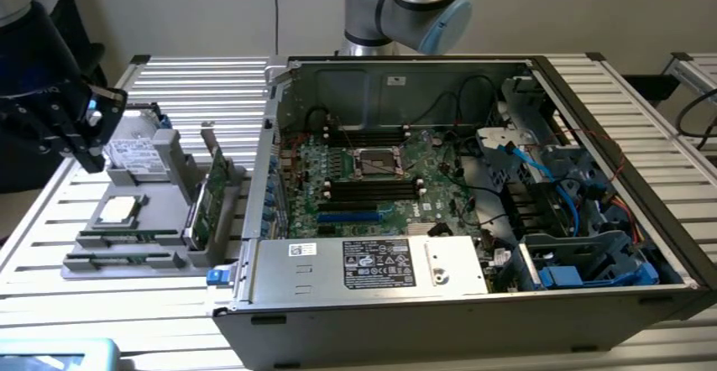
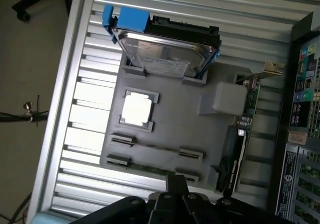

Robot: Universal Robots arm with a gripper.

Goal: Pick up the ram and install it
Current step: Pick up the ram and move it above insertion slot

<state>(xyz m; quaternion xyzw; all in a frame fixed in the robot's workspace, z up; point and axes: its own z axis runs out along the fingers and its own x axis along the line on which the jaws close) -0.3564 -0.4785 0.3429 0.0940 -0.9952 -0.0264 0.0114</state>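
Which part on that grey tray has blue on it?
The hard drive, held in a blue carrier; the square chip and upright card show no blue.

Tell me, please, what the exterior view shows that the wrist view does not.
Exterior view adds: the case's processor socket, the blue cables and the arm's lower joint. Wrist view adds: the floor beside the table and a chair caster. Shared: the grey holder carrying the hard drive, processor, ram and expansion card.
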